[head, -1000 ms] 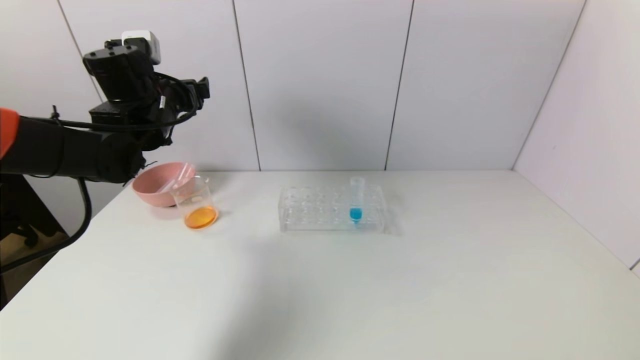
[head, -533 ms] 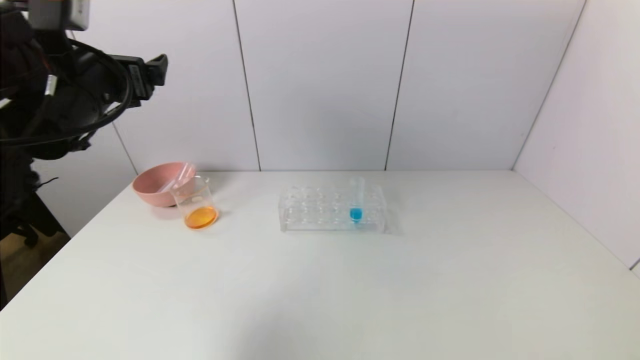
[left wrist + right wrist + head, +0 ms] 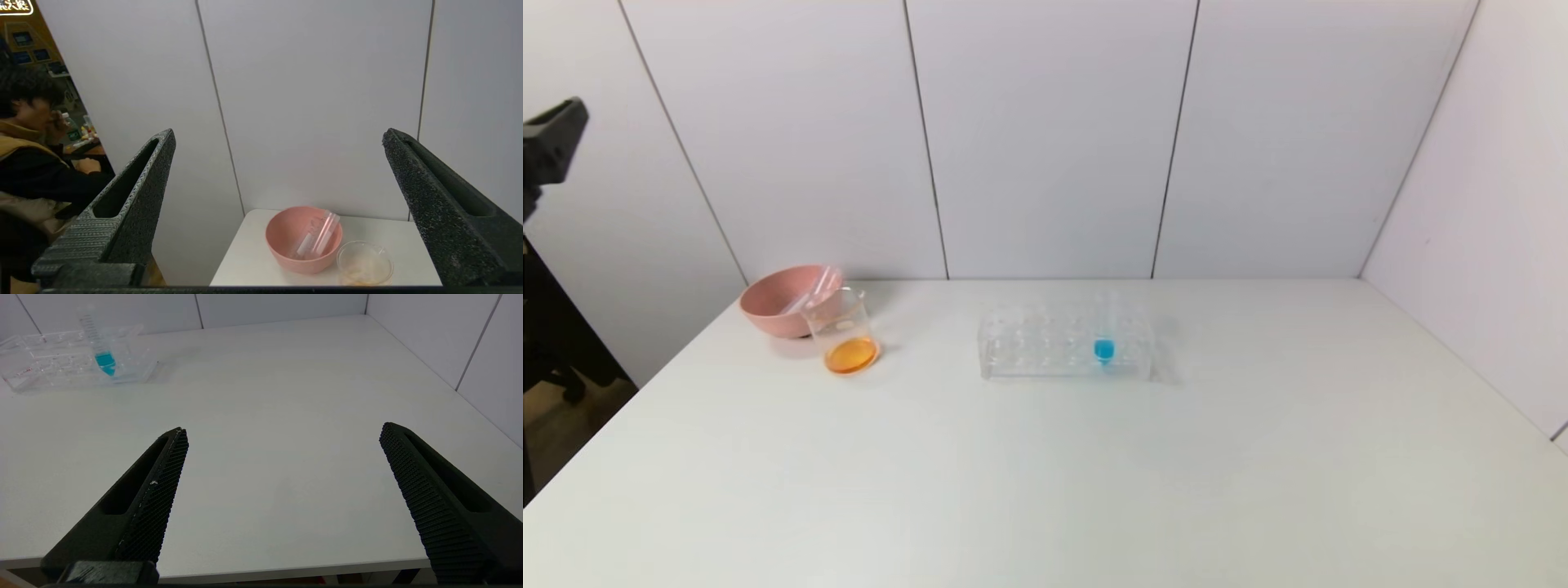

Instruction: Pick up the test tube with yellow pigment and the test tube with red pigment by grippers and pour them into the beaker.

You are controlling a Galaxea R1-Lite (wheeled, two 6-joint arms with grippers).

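From the head view, the left gripper (image 3: 551,151) has swung up and away off the table's left edge since a second ago, leaving the beaker (image 3: 845,335) holding orange liquid beside the pink bowl (image 3: 776,302); I'd judge both pours done. The blue tube (image 3: 1103,339) alone stands in the rack (image 3: 1066,343).

Left wrist view: jaws spread wide, holding nothing, high above the bowl, where two emptied tubes (image 3: 318,234) lie; which was yellow or red, I can't tell.

Right wrist view: the right gripper (image 3: 282,477) hovers near the table's (image 3: 265,396) front edge, jaws wide apart, empty.
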